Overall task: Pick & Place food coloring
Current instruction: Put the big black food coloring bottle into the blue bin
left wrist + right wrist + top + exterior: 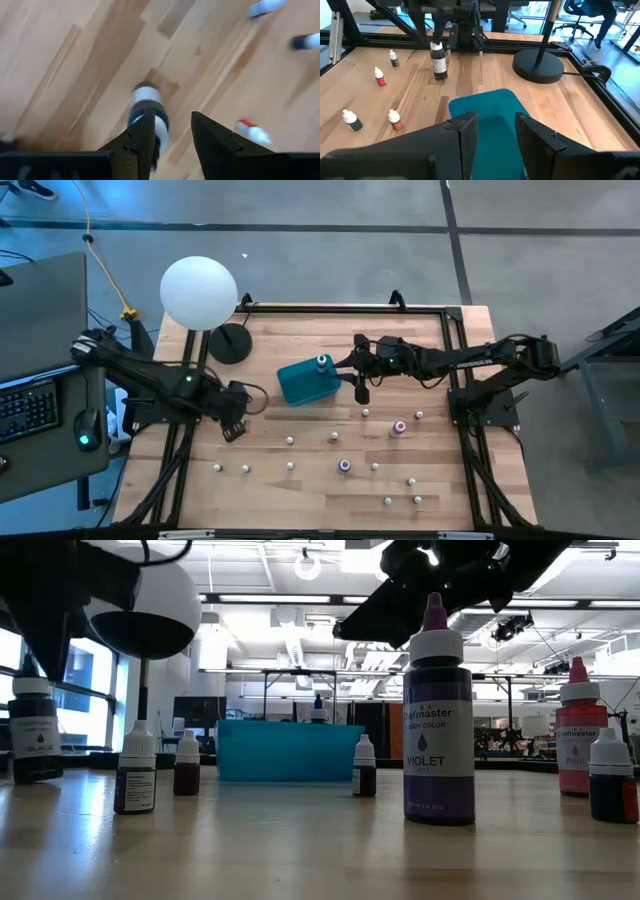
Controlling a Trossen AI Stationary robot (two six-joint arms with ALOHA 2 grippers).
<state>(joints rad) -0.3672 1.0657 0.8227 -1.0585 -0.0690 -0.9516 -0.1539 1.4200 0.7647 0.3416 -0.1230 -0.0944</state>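
Observation:
Several small white-capped food coloring bottles stand upright on the wooden table (320, 480), among them a violet one (437, 720) and a pink one (400, 427). One bottle (322, 362) stands inside the teal tub (300, 383). My left gripper (234, 428) is open and points down over a dark-bodied bottle (146, 111), which stands on the table beside one finger. This bottle also shows in the right wrist view (438, 61). My right gripper (495, 137) is open and empty, over the tub's right edge (487, 107). My left gripper comes at the dark-bodied bottle's white cap (145, 95) from above, pointing down. The bottle stands upright on the table, partly behind one finger (142, 135). I cannot tell whether that finger touches it.
A big white ball (198, 292) on a stand with a round black base (232, 343) stands at the table's far left. A black frame rail (340, 307) borders the table. Loose bottles dot the near half (290, 466).

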